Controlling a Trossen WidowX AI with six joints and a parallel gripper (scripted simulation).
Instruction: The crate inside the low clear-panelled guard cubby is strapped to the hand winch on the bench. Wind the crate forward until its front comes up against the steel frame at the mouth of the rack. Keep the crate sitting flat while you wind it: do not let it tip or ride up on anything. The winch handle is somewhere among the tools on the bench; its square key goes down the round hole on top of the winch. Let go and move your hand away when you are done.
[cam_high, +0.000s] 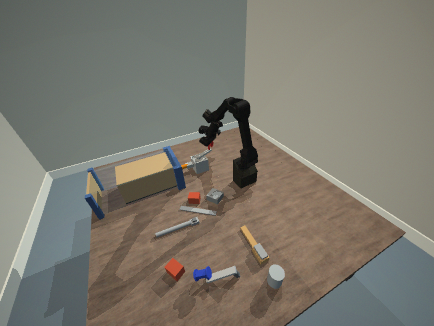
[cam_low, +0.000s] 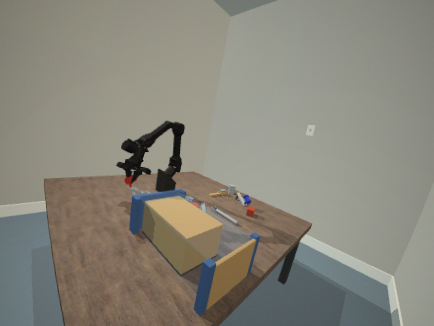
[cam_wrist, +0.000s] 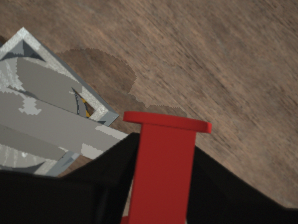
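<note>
The tan crate (cam_high: 145, 176) (cam_low: 182, 217) sits flat between the clear panels, its front close to the blue frame (cam_high: 174, 170) (cam_low: 136, 216) at the rack mouth; whether they touch cannot be told. An orange strap (cam_high: 185, 166) runs from there to the grey winch (cam_high: 201, 165) (cam_wrist: 24, 36). The winch handle's grey arm (cam_high: 202, 154) (cam_wrist: 50, 117) lies across the winch top; its key is hidden. My gripper (cam_high: 210, 143) (cam_low: 130, 176) (cam_wrist: 158, 143) is shut on the handle's upright red knob (cam_wrist: 162, 175), beside the winch.
On the bench are a red block (cam_high: 194, 198), a grey square part (cam_high: 215, 195), a flat bar (cam_high: 198, 210), a wrench-like tool (cam_high: 176, 228), another red block (cam_high: 175, 269), a blue-knobbed crank (cam_high: 202, 274), a wooden-handled tool (cam_high: 248, 236) and a grey cylinder (cam_high: 276, 276).
</note>
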